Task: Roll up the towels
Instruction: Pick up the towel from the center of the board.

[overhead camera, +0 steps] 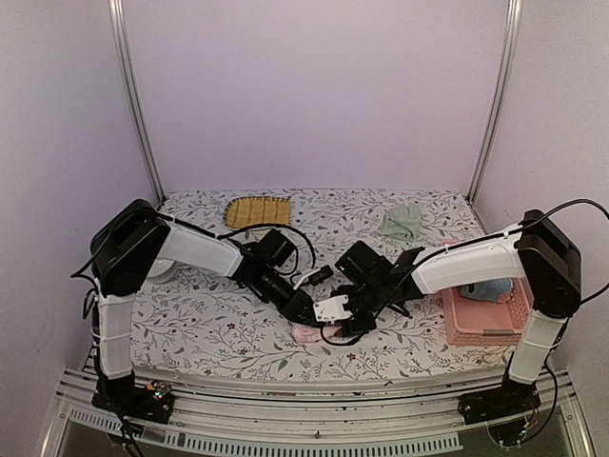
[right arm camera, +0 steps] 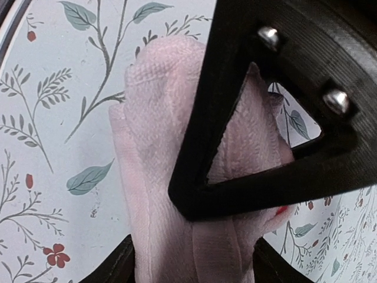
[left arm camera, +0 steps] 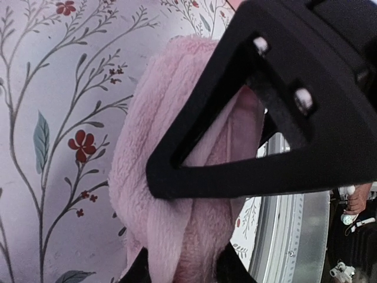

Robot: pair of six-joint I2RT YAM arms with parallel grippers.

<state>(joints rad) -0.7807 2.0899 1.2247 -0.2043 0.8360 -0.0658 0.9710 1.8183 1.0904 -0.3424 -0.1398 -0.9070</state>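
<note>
The pink towel (left arm camera: 147,177) lies bunched into a thick roll on the table (overhead camera: 190,324). In the overhead view it sits near the front edge at about 6 o'clock, and both arms meet over it. The left gripper (overhead camera: 306,311) is closed on one part of the roll, its jaws fairly narrow with the cloth pinched between them. The right gripper (overhead camera: 337,314) grips a bulkier part in wide jaws, with the pile pressing against both sides.

To do this step well, I judge that the two grippers should turn together at the same rate, so the roll tightens evenly instead of twisting into a cone. The soft pile is likely to slip and spring back. It would help to press lightly onto the table while rolling, and to let go only once the loose edge is tucked under.

The overhead view hides nearly all of the pink towel beneath the grippers, leaving only a sliver visible. It alone shows the rest of the job:
- The green towel (overhead camera: 402,222) lies crumpled at about 1 o'clock.
- The blue towel (overhead camera: 483,288) sits in a pink basket (overhead camera: 476,328) at 3 o'clock.
- A ribbed mat (overhead camera: 257,211) lies at 11 o'clock.

The wrist views show the roll's layered folds up close. The left one also catches the metal rail (left arm camera: 288,236) at 4 o'clock, so the roll sits close to the table's edge.
</note>
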